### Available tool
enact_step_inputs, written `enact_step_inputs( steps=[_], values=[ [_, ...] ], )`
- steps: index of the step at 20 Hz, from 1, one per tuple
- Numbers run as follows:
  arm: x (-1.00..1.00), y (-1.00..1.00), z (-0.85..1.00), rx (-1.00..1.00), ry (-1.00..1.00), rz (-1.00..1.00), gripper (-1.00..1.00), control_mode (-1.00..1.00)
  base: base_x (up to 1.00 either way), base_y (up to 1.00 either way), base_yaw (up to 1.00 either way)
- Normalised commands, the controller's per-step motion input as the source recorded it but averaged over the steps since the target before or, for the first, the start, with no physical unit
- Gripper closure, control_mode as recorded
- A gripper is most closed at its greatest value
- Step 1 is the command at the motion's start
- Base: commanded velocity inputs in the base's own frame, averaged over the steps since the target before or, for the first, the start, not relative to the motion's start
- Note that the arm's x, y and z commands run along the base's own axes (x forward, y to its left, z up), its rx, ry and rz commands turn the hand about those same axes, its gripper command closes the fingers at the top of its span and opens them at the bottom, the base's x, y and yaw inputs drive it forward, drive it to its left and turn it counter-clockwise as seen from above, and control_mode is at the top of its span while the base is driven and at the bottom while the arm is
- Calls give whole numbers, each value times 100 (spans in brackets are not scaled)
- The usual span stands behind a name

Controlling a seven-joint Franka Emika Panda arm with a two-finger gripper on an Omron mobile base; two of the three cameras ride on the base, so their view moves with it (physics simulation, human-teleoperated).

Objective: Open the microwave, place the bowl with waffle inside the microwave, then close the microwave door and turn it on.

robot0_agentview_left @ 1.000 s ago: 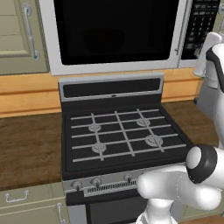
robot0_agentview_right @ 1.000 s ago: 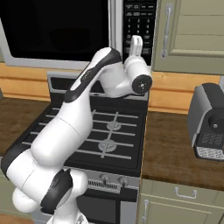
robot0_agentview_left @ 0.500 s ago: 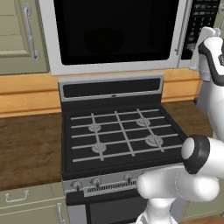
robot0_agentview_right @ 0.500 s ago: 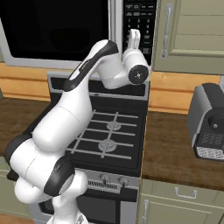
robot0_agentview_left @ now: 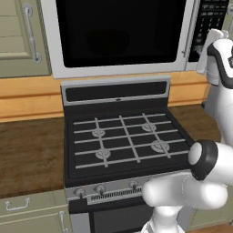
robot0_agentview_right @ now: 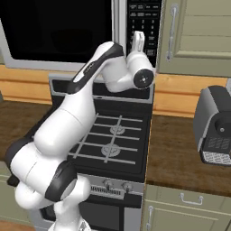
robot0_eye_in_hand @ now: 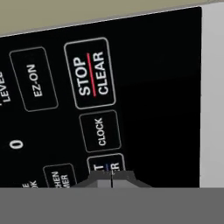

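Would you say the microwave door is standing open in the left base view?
No, the microwave door sits flush in its grey frame above the stove.

Microwave door (robot0_agentview_left: 120, 34): glossy black glass in a smooth, matt light-grey frame. Keypad (robot0_eye_in_hand: 87, 105): flat matt black panel, white printed legends. Gas stove (robot0_agentview_left: 125, 141): matt black top, grey metal-looking grates. Counter (robot0_agentview_left: 29, 154): dark brown wood grain, dull finish. Cabinet doors (robot0_agentview_right: 200, 34): smooth matt beige, metal-looking handles
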Motion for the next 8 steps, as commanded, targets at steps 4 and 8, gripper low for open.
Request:
enact_step_inputs(
  steps=[4, 8],
  values=[
    [22, 21, -64, 0, -23, 0, 100, -100, 0, 0, 0],
    [38, 6, -36, -1, -15, 0, 100, -100, 0, 0, 0]
  ],
)
